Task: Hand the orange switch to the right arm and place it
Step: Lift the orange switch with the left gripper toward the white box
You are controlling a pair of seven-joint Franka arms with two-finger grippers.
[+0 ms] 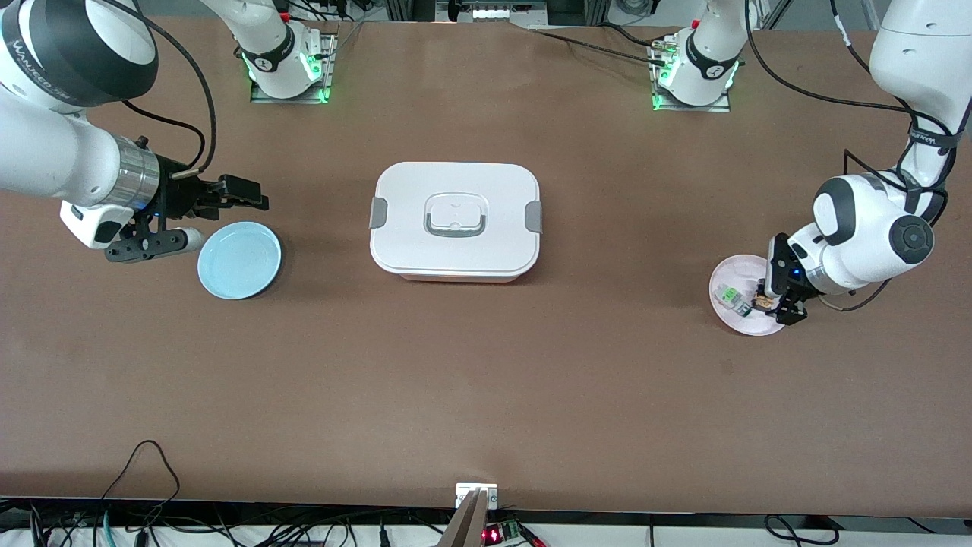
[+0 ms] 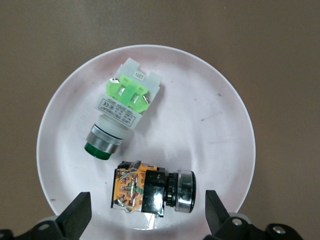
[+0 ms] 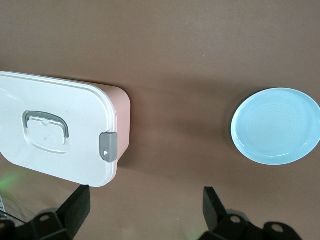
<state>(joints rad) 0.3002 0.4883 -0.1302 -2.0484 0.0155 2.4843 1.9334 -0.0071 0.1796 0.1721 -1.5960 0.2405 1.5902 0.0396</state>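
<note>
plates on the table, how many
2. A round pale blue plate lies at the right arm's end of the table; a round pink-white plate holding two switches lies at the left arm's end. None look hidden.

The left gripper point(image 1: 776, 305) (low over the pink plate point(image 1: 730, 272)) partly hides the orange switch point(image 1: 763, 303).

Brown matte tabletop point(image 1: 486, 380) fills nearly whole front view, evenly lit w/ soft shadows. Green indicator lights point(image 1: 323, 76) glow at two mounting plates along edge farthest from front camera. Loose black cables point(image 1: 144, 486) hang along nearest edge, plus small circuit board point(image 1: 501, 532) w/ red LED.
</note>
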